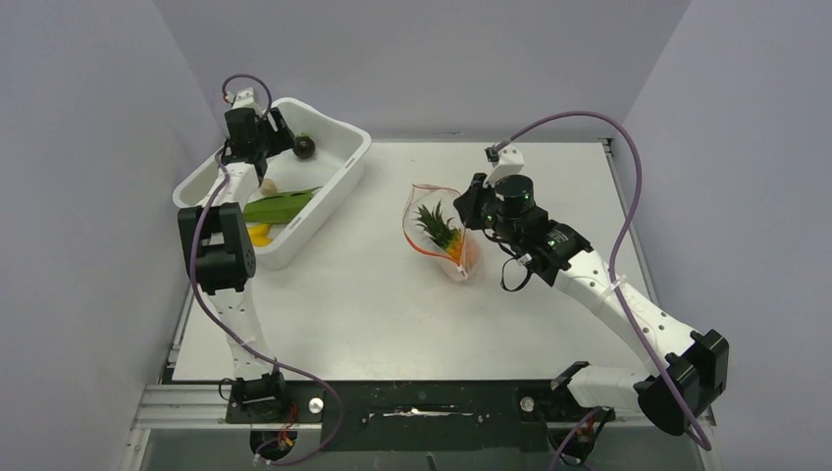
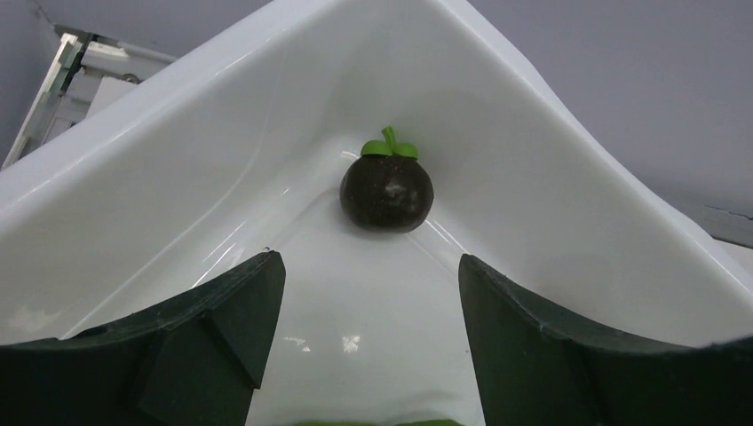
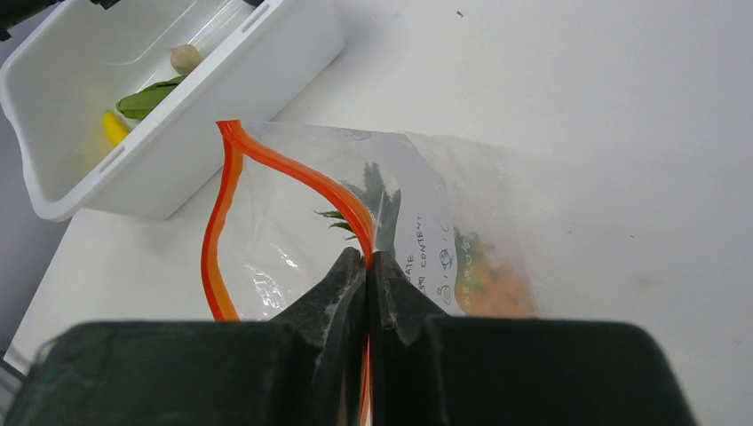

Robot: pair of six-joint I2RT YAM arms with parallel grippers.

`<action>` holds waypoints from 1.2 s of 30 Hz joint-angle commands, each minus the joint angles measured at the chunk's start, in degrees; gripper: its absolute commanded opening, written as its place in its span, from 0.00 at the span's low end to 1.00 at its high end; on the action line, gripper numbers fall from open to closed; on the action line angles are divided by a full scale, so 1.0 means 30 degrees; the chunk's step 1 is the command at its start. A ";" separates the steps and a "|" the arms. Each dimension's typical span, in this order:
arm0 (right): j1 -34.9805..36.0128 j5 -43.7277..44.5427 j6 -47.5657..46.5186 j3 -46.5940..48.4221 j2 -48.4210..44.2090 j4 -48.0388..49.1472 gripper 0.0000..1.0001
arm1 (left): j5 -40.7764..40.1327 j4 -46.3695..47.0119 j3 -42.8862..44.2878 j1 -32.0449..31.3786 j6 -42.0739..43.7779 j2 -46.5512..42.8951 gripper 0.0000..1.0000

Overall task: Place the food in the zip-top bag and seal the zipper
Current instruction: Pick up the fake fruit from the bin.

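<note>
Since the zip-top bag (image 3: 426,204) is just thin, floppy clear film, I'd guess it weighs next to nothing and will slump or skate on the smooth table (image 1: 373,304) unless something holds its mouth. That makes the stiffer red zipper (image 3: 222,204) the only sane place to grab it. The bag lies mid-table, a bit right of centre, with its mouth gaping. The right gripper (image 3: 367,262) has its dark jaws pinched tight on the right-hand lip of that strip. Inside is the pineapple (image 1: 442,231), hard-looking, with a bumpy orange body and spiky green crown. Further back on the left, the glossy white tub (image 1: 334,186) with rounded corners holds the banana (image 1: 258,234) and a long green leafy piece (image 1: 280,204). At its far corner the left gripper (image 2: 371,275) hangs with jaws spread wide and nothing between them, pointed at a small dark round fruit (image 2: 387,193) with a green cap. That one looks smooth and roll-prone, so take it across the widest part.
</note>
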 commanded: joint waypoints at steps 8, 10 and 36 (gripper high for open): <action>-0.0356 0.0507 -0.0277 0.1641 0.0596 0.0487 0.00 | 0.1460 0.3848 0.3435 -0.0113 -0.1222 0.3767 0.67; -0.0386 0.0489 -0.0224 0.1632 0.0607 0.0439 0.00 | 0.1385 0.3382 0.4265 -0.0174 -0.1459 0.4597 0.66; -0.0362 0.0918 0.0193 0.0960 -0.0447 -0.0001 0.00 | 0.1157 0.0315 0.9000 -0.0718 -0.2048 0.8932 0.68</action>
